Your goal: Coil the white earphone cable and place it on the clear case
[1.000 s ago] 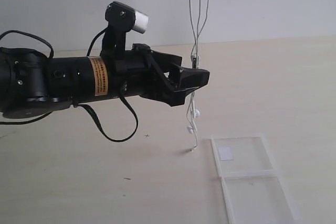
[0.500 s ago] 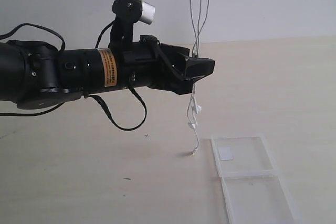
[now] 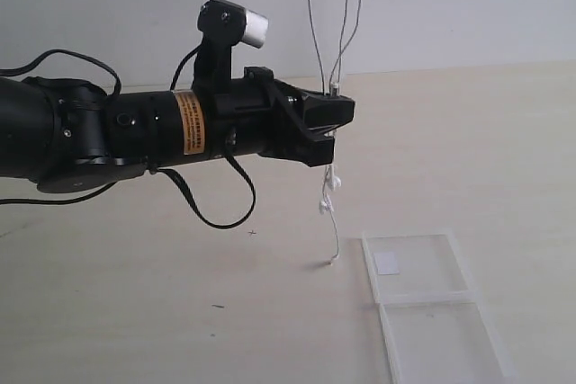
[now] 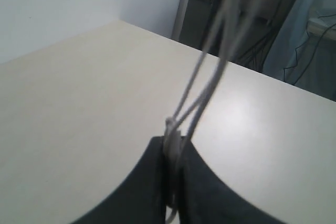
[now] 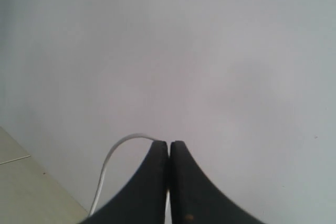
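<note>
Thin white earphone cable (image 3: 334, 183) is hanging over the pale wooden table (image 3: 135, 312), its low end just beside the flat clear plastic case (image 3: 432, 330), while the black left gripper (image 3: 337, 119) and the black right gripper (image 5: 169, 150) are each pinching it, jaws pressed together.

One earphone cable (image 3: 334, 183), one case (image 3: 423, 298), two tools (image 4: 172, 142) (image 5: 169, 146).

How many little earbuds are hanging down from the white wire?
2. Both dangle from the white earphone cable just under the left end effector: one earbud higher, the other earbud slightly lower, near the clear case. None seems hidden.
</note>
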Robot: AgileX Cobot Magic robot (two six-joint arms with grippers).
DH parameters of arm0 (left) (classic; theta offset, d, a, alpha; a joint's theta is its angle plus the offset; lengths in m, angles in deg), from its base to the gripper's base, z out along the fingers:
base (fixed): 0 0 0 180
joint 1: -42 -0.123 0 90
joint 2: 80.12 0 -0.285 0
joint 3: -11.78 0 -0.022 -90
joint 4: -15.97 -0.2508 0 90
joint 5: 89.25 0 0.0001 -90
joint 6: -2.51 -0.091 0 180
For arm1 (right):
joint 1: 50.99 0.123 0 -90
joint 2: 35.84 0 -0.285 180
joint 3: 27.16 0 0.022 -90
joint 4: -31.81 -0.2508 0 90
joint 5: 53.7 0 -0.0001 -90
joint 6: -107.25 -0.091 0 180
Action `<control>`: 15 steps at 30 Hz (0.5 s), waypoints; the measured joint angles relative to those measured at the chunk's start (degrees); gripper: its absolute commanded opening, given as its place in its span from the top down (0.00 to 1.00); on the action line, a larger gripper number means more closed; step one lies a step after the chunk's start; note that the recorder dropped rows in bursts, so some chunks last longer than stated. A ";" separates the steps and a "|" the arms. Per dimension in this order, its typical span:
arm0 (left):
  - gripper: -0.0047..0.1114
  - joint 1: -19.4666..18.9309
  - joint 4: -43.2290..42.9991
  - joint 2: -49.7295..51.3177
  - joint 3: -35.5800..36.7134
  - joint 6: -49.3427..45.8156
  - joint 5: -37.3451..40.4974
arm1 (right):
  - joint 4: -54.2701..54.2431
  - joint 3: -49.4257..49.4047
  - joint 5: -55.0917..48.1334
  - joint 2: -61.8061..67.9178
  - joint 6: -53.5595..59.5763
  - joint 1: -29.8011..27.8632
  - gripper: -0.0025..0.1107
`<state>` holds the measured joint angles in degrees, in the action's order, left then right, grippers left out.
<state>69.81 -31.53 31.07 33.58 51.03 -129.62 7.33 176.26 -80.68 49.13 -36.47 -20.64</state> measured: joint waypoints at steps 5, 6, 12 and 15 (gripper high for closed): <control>0.96 0.00 0.00 0.00 -0.34 0.00 -1.14 | 0.11 0.00 -3.17 -2.69 -0.17 0.00 0.98; 0.96 0.00 0.00 0.00 -0.34 0.00 -1.45 | 0.20 0.00 -3.97 -3.37 -0.31 0.00 0.98; 0.96 0.04 0.00 0.00 -0.34 1.96 -1.77 | 4.26 0.00 -12.41 -7.85 -4.30 0.00 0.98; 0.96 0.04 0.13 0.00 -0.34 2.73 -1.77 | 6.25 0.00 -19.60 -10.50 -6.84 0.00 0.98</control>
<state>69.85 -31.40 31.07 33.24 53.76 -131.39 13.58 176.26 -100.28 38.64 -43.31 -20.64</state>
